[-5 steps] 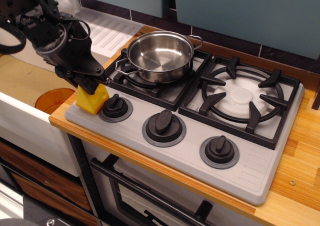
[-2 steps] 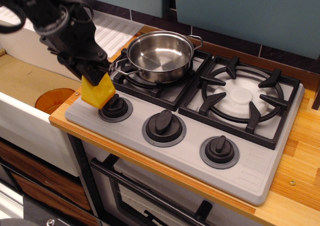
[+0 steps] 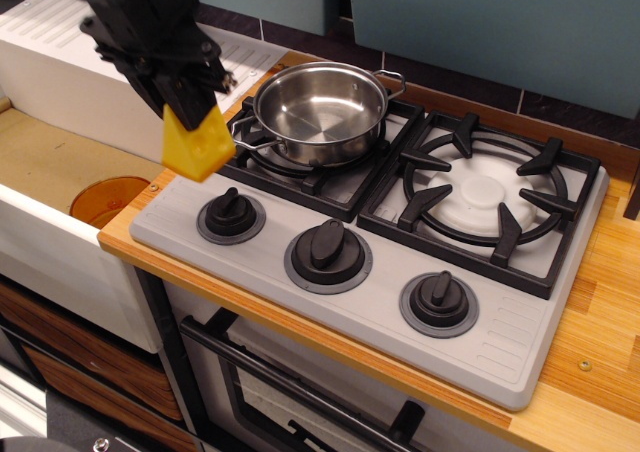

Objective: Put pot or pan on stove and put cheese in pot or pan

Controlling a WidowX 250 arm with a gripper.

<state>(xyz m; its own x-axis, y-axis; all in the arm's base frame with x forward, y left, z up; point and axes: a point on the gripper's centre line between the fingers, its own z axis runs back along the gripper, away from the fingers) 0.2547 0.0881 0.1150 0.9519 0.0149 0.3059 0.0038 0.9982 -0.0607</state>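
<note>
Steel pan point(image 3: 320, 112): shallow, shiny, round, with two wire loop handles; it sits on the stove's left burner grate and nothing lies inside it.
Cheese point(image 3: 198, 144): yellow wedge, held off the surface and tilted, hanging just at 9 o'clock of the pan's near handle and at 12 o'clock of the leftmost knob, apart from both.
Fingers point(image 3: 186, 104): black, clenched on the top of the cheese, pointing down from the arm.
Arm point(image 3: 140, 17): black, with cables, entering from the upper left corner of the view.
Stove point(image 3: 300, 297): grey two-burner cooktop lying on the counter, with black cross-shaped grates.
Right burner point(image 3: 482, 192): white disc under a bare grate, at 3 o'clock of the pan.
Knobs: three black knobs in grey rings along the front edge, the leftmost knob point(image 3: 231, 215), the middle knob point(image 3: 327, 252) and the right knob point(image 3: 439, 300).
Counter point(image 3: 600, 302): wooden, showing along the stove's front and right sides.
Orange disc point(image 3: 108, 199): round, lying in the sink point(image 3: 45, 162) at 9 o'clock of the stove, partly hidden by the counter's edge.
Drainboard point(image 3: 60, 62): white and ribbed, at 10 o'clock of the pan, behind the arm.
Oven door point(image 3: 300, 397): below the counter, with a black handle.
</note>
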